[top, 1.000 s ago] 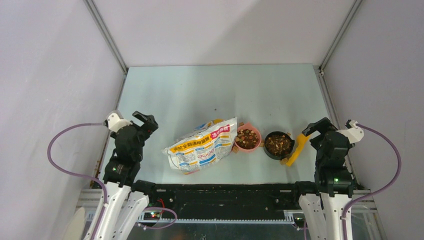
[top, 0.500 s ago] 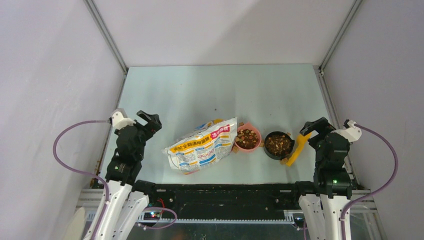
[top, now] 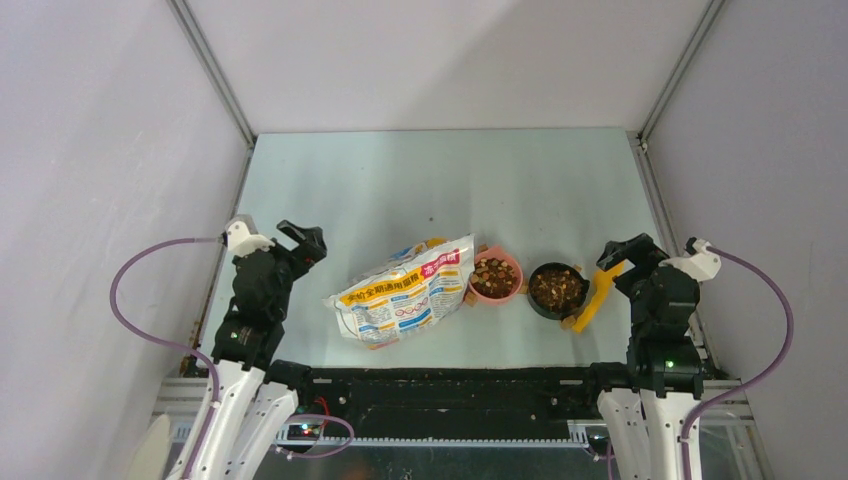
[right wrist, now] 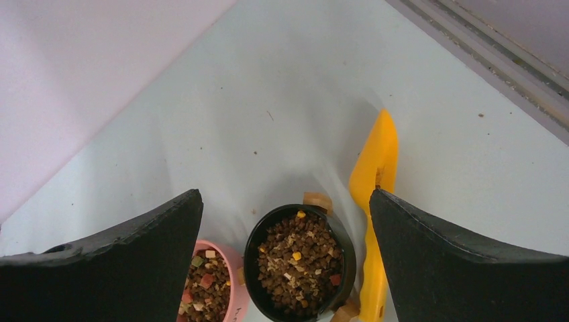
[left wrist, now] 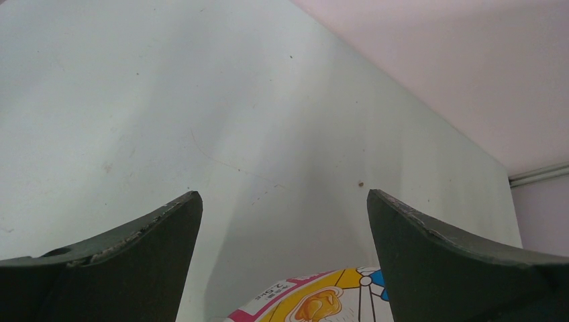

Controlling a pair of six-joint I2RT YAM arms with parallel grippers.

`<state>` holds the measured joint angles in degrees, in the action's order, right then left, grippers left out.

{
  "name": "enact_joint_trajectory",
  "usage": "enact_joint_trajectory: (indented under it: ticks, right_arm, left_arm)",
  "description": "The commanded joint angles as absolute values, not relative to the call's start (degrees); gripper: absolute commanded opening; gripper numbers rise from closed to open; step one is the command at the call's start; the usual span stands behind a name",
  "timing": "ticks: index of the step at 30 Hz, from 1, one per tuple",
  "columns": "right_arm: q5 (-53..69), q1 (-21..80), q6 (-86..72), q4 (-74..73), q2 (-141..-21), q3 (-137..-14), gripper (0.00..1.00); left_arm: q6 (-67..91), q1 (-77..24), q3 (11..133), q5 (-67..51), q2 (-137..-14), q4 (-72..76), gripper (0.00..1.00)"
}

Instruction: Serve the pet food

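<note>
Pet food (top: 557, 287) (right wrist: 296, 264) fills a black bowl (top: 533, 299) (right wrist: 255, 255), and more kibble (top: 493, 276) (right wrist: 204, 288) fills the pink bowl (top: 496, 296) (right wrist: 236, 278) to its left. A yellow scoop (top: 597, 296) (right wrist: 374, 201) lies just right of the black bowl. The food bag (top: 405, 292) (left wrist: 322, 302) lies flat left of the pink bowl. My right gripper (top: 626, 254) (right wrist: 285, 201) hangs open to the right of the black bowl, by the scoop, holding nothing. My left gripper (top: 300, 238) (left wrist: 284, 201) is open and empty, left of the bag.
Grey walls and aluminium frame rails (top: 214, 80) enclose the pale green table (top: 440, 180). A black rail (top: 450, 385) runs along the near edge between the arm bases. Purple cables (top: 125, 300) loop off both wrists.
Both arms have shifted slightly: the left gripper crept a little right toward the bag, the right gripper a little left toward the scoop. Bowls, bag and scoop are unmoved.
</note>
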<state>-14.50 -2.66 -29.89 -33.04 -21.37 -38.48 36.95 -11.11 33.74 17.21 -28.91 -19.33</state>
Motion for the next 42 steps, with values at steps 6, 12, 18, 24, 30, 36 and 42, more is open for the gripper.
enact_joint_trajectory:
  ticks: [6, 12, 18, 24, 30, 36, 42]
  right_arm:
    - [-14.6, -2.8, -29.0, -30.6, -18.9, -38.5, 0.99]
    - [-15.6, -2.8, -29.6, -29.8, -16.6, -37.3, 0.99]
    - [-14.9, -2.8, -29.3, -29.7, -15.2, -37.1, 0.99]
    - [-15.3, -2.8, -29.4, -29.9, -14.9, -37.1, 0.99]
    - [-10.0, -2.8, -28.0, -28.3, -15.6, -36.7, 0.99]
    - [-9.5, -2.8, -27.8, -28.1, -16.2, -36.7, 0.99]
    - [-8.1, -2.8, -27.5, -27.7, -16.9, -36.6, 0.99]
  left_arm:
    - [36.4, -10.7, 36.0, 14.9, -29.3, -18.6, 0.99]
    - [36.8, -10.7, 38.0, 14.6, -31.1, -21.3, 0.99]
    - [37.0, -10.7, 37.7, 14.3, -31.0, -21.0, 0.99]
    - [37.1, -10.8, 37.3, 14.0, -30.8, -21.2, 0.99]
    - [35.7, -10.7, 35.8, 8.3, -29.8, -16.9, 1.00]
    - [35.0, -10.7, 35.4, 6.5, -29.8, -15.7, 0.99]
    - [34.3, -10.7, 34.3, -1.6, -29.0, -10.9, 1.00]
